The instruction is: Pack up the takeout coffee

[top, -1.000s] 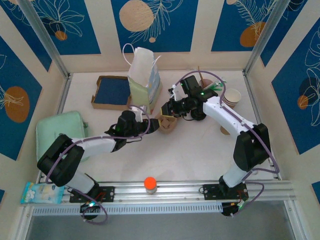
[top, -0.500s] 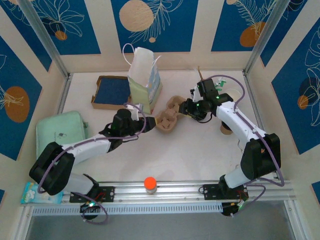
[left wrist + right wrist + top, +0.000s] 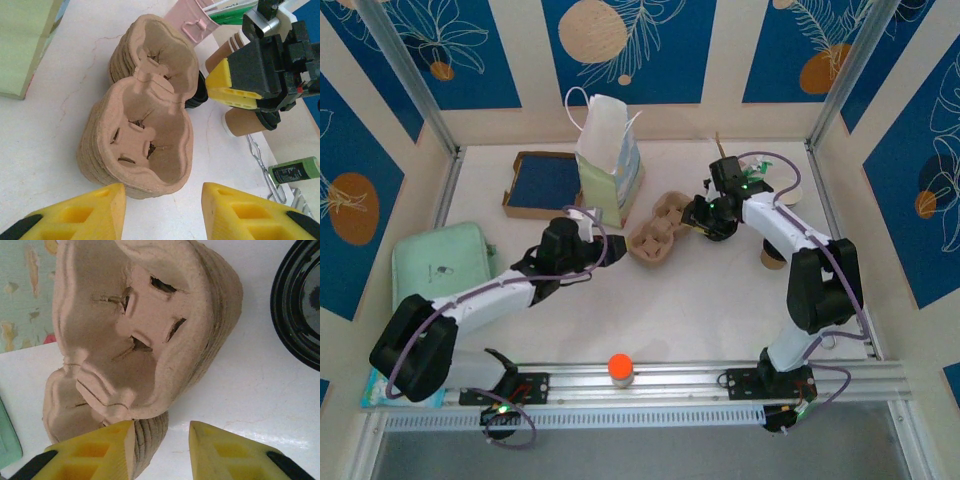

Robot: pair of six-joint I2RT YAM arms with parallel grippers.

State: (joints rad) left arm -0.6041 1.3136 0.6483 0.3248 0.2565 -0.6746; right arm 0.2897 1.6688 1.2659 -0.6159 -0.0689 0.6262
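A stack of brown pulp cup carriers (image 3: pixel 658 232) lies mid-table, both cells facing up (image 3: pixel 145 135). My left gripper (image 3: pixel 606 250) sits just left of it, open, the yellow fingers (image 3: pixel 75 215) short of the stack's near end with bare table between them. Open at the stack's right end is my right gripper (image 3: pixel 689 214), its fingers just clear of the carriers. In the right wrist view the top carrier (image 3: pixel 145 325) rides tilted on the stack. A brown paper cup (image 3: pixel 772 258) stands upright at the right (image 3: pixel 245 122).
A white and green paper bag (image 3: pixel 610 160) stands behind the carriers. Left of it is a flat blue box (image 3: pixel 545 183), and a mint pouch (image 3: pixel 440 265) lies at the far left. A black lid (image 3: pixel 300 305) is beside the right gripper. A green tube (image 3: pixel 295 170) lies near the standing cup.
The right gripper has drawn back from over the carriers to their right end. The stack now lies longer, both cells showing. The left gripper has eased back leftward.
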